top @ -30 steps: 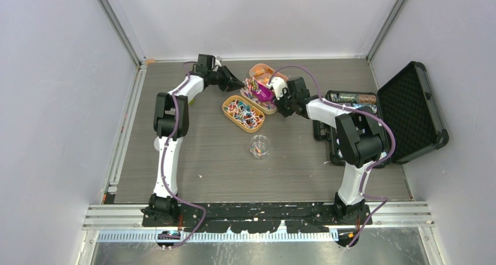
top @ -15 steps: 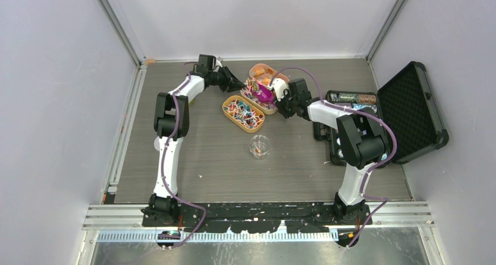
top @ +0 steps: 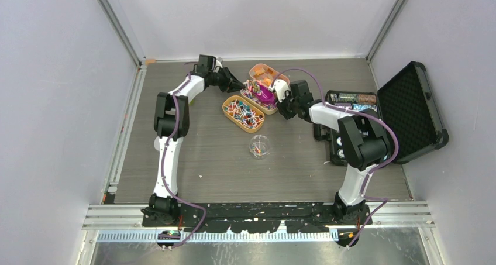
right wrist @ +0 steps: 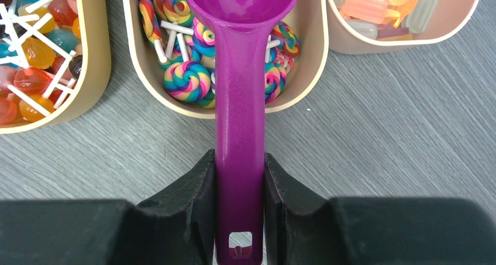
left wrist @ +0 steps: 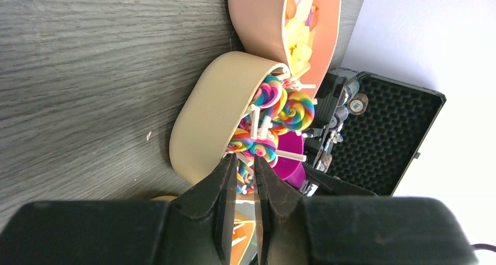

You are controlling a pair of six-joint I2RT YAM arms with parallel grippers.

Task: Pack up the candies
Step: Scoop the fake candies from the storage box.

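Grey table [top: 205,154] — three oval trays [top: 224,107], a clear cup [top: 259,146], an open black case [top: 409,104]

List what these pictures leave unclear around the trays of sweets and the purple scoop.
- Magenta plastic scoop: bowl cut off by the top edge, right wrist view; contents unknown.
- Left gripper: left wrist view, own fingers hide whether it pinches the beige oval tray.
- Small clear cup: top view, contents too small.

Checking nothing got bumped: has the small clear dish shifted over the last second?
No. The clear dish sits where it was, with the same gap from the nearest candy tray in the top view.
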